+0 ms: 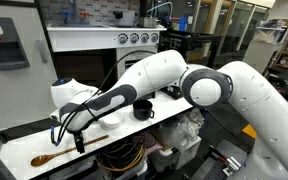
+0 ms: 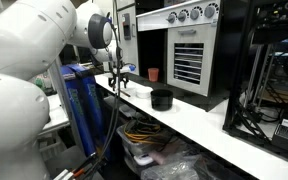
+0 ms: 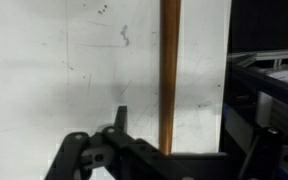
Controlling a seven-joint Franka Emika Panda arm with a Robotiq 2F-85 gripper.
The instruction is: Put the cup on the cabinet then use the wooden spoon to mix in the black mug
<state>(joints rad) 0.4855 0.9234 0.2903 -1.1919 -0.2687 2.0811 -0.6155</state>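
Wooden spoon (image 3: 170, 70) lies on the tabletop (image 3: 44, 80), handle pointing to twelve o'clock in wrist view, aligned under my gripper (image 1: 80, 141) for pickup; the jaws are open.

Wooden spoon (image 1: 64, 152): light brown, lying flat on the counter (image 1: 24, 140), oval bowl at near left. Black mug (image 1: 143, 108): upright, farther right. Cup (image 2: 153, 74): orange-red, upright, apparently on the cabinet (image 1: 84, 35) ledge.

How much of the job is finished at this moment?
Done: the cup stands on the cabinet ledge. In hand: the claw is down at the spoon handle; the spoon lies on the counter. Left: lifting it and stirring in the black mug.
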